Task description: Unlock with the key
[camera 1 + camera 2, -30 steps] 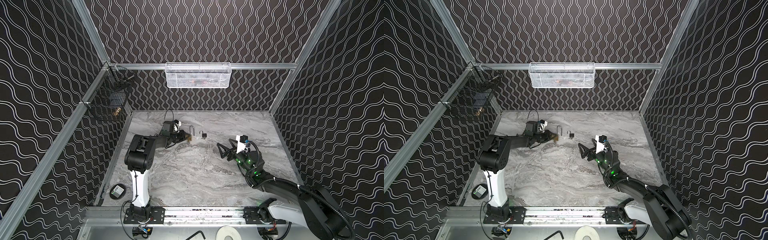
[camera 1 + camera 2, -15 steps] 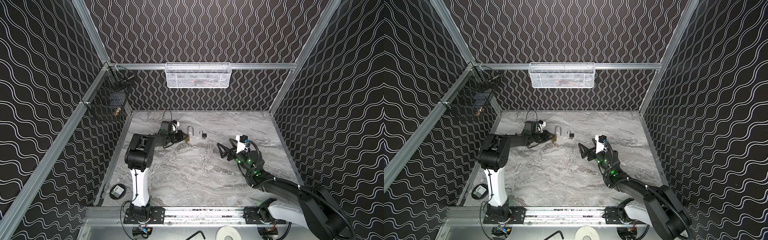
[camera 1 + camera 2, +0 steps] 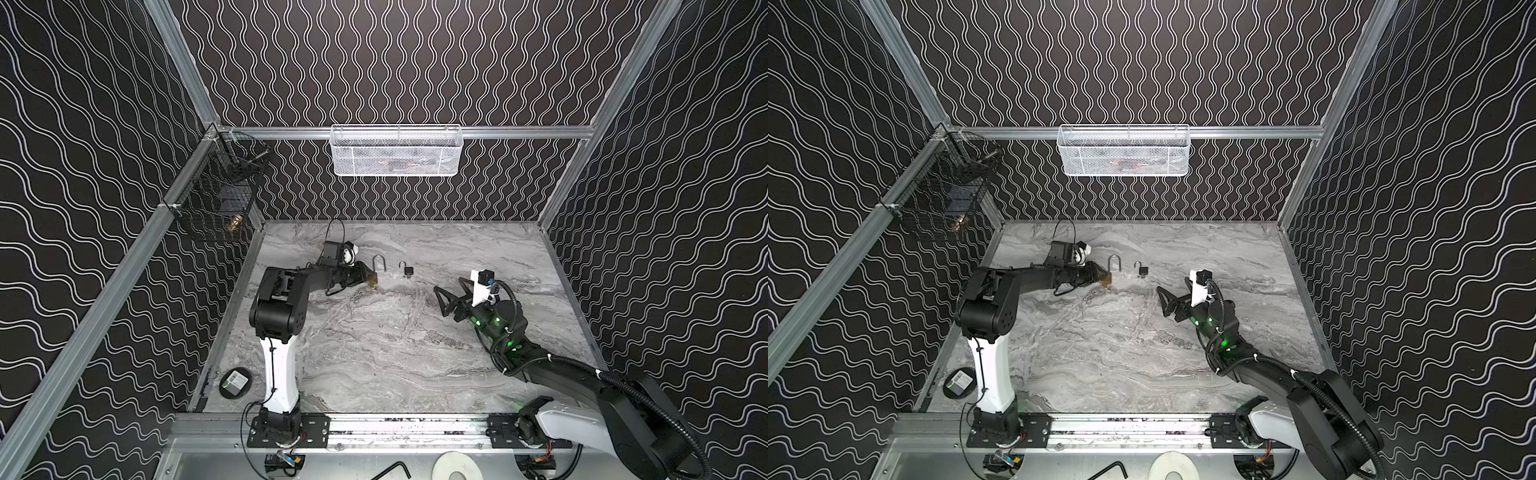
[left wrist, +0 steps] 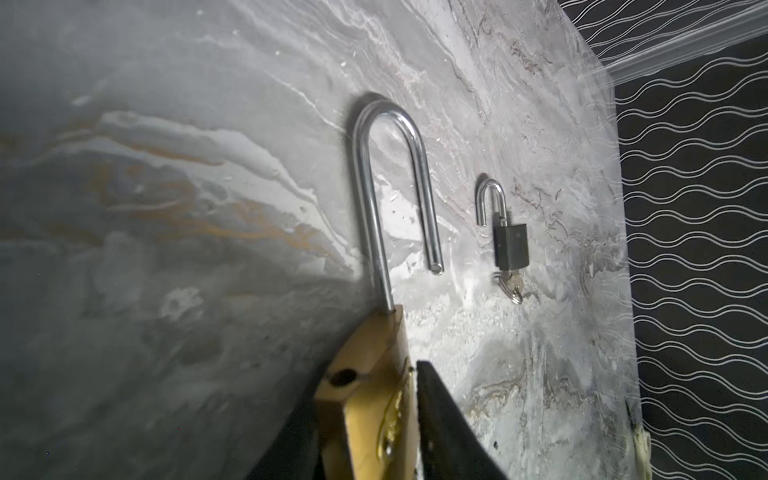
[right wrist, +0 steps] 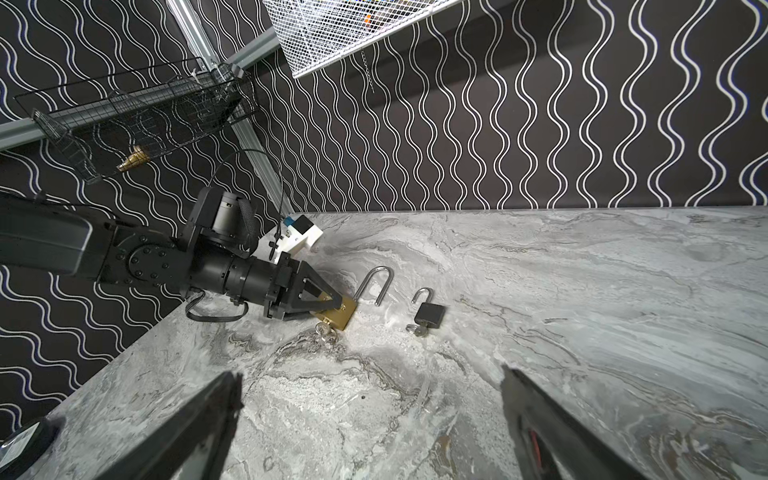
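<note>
My left gripper (image 5: 332, 305) straddles the brass padlock (image 5: 344, 319), which lies toward the back of the marble table (image 5: 582, 316) with its shackle swung open and the key (image 5: 325, 330) at its base, though I cannot tell whether my fingers clamp it; my right gripper (image 5: 370, 374) stands spread wide, empty, well apart.

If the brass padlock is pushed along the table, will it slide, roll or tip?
The brass padlock has flat faces, so it likely slides rather than rolls. Its open shackle may swing loosely. Metal body: probably heavy for its size.
</note>
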Tool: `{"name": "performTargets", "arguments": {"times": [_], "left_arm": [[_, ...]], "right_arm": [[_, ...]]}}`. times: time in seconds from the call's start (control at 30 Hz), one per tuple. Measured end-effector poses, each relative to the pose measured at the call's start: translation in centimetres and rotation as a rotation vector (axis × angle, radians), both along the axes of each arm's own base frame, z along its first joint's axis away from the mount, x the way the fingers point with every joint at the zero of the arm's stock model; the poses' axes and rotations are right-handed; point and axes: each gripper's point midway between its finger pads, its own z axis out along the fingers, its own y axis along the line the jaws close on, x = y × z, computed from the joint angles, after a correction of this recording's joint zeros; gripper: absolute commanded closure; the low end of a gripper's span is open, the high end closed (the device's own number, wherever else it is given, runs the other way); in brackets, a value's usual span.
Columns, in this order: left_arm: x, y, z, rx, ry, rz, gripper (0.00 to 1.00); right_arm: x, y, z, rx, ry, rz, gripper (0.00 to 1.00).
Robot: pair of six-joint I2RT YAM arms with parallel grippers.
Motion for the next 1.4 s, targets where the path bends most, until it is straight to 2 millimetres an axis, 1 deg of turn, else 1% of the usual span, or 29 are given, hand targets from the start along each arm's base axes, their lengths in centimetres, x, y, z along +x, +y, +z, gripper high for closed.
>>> {"name": "performTargets", "arguments": {"times": [0.03,0.17,0.23,0.33,0.37,0.4,0.47,0.53,0.6,0.63,0.7,0.73,0.77,0.8,0.83,0.9,0.93,0.97,1.03,1.07,1.13,1.2,1.27,1.3,1.33,1.37,1.4], "left_arm": [[0.1,0.0,0.0,0.005,-0.005,0.0,0.58],[0.2,0.2,0.3,0.024,-0.019,-0.007,0.46],[0.3,0.6,0.5,0.051,-0.024,0.006,0.37],[0.3,1.2,0.9,0.093,-0.026,0.016,0.18],[0.3,1.5,1.2,0.113,-0.03,0.022,0.03],[0.4,1.8,1.4,0.131,-0.039,0.024,0.01],[0.1,2.5,2.6,0.165,-0.061,0.041,0.01],[-0.7,3.0,4.4,0.189,-0.104,0.048,0.01],[-1.8,3.6,6.9,0.209,-0.168,0.052,0.01],[-2.6,4.0,8.6,0.221,-0.215,0.057,0.01],[-3.9,4.8,11.3,0.25,-0.306,0.068,0.01],[-4.9,5.7,12.7,0.283,-0.362,0.092,0.01],[-5.9,6.8,13.5,0.321,-0.403,0.125,0.01],[-6.8,8.0,14.0,0.362,-0.438,0.159,0.01],[-7.8,9.4,14.1,0.413,-0.465,0.21,0.01],[-10.0,12.5,13.2,0.53,-0.499,0.303,0.01],[-11.3,14.1,12.2,0.601,-0.506,0.341,0.01],[-12.2,15.3,11.2,0.667,-0.511,0.361,0.01],[-13.6,17.0,9.2,0.782,-0.528,0.375,0.01],[-14.2,17.8,8.2,0.831,-0.526,0.379,0.01],[-14.9,18.9,6.8,0.905,-0.533,0.396,0.01],[-15.3,19.5,5.6,0.94,-0.545,0.406,0.01],[-15.2,19.7,4.6,0.95,-0.539,0.409,0.01],[-14.9,19.9,4.6,0.95,-0.538,0.419,0.01],[-14.1,20.1,4.8,0.93,-0.541,0.44,0.01],[-13.4,20.4,5.2,0.907,-0.547,0.465,0.01],[-12.5,20.9,5.4,0.875,-0.545,0.493,0.01]], "right_arm": [[0.0,0.0,0.0,0.0,0.001,-0.003,0.01],[0.0,0.0,-0.1,-0.003,0.004,-0.003,0.01],[0.0,0.0,-0.1,-0.003,0.004,-0.003,0.01],[0.1,0.0,-0.2,-0.003,0.006,-0.003,0.01],[0.1,0.0,-0.2,-0.004,0.006,-0.003,0.01],[0.1,0.0,-0.2,-0.004,0.007,-0.003,0.01],[0.1,-0.1,-0.2,-0.004,0.008,-0.007,0.01],[0.3,-0.3,-0.2,-0.003,0.007,-0.018,0.01],[0.4,-0.8,-0.2,0.001,0.007,-0.038,0.01],[0.5,-1.3,-0.3,0.004,0.01,-0.054,0.01],[0.8,-2.7,-0.7,0.016,0.024,-0.102,0.01],[0.9,-3.3,-0.8,0.022,0.027,-0.129,0.01],[1.1,-4.4,-0.8,0.022,0.025,-0.175,0.01],[1.3,-5.5,-0.6,0.026,0.023,-0.22,0.01],[1.5,-6.9,-0.2,0.036,0.018,-0.286,0.01],[1.7,-10.4,1.1,0.058,-0.008,-0.431,0.01],[1.5,-12.4,1.5,0.065,-0.024,-0.511,0.01],[1.3,-14.4,1.8,0.068,-0.031,-0.589,0.01],[0.5,-17.8,2.0,0.051,-0.043,-0.732,0.01],[0.0,-19.2,2.2,0.031,-0.049,-0.794,0.01],[-0.8,-20.7,1.9,-0.026,-0.046,-0.866,0.01],[-1.6,-21.9,0.3,-0.105,-0.017,-0.923,0.01],[-2.7,-22.9,-2.7,-0.189,0.037,-0.964,0.0],[-3.2,-23.1,-4.4,-0.221,0.061,-0.965,0.01],[-3.8,-23.4,-6.5,-0.273,0.095,-0.963,0.01],[-4.1,-23.5,-7.8,-0.316,0.124,-0.957,0.01],[-4.0,-23.6,-8.7,-0.344,0.151,-0.953,0.01]]}}
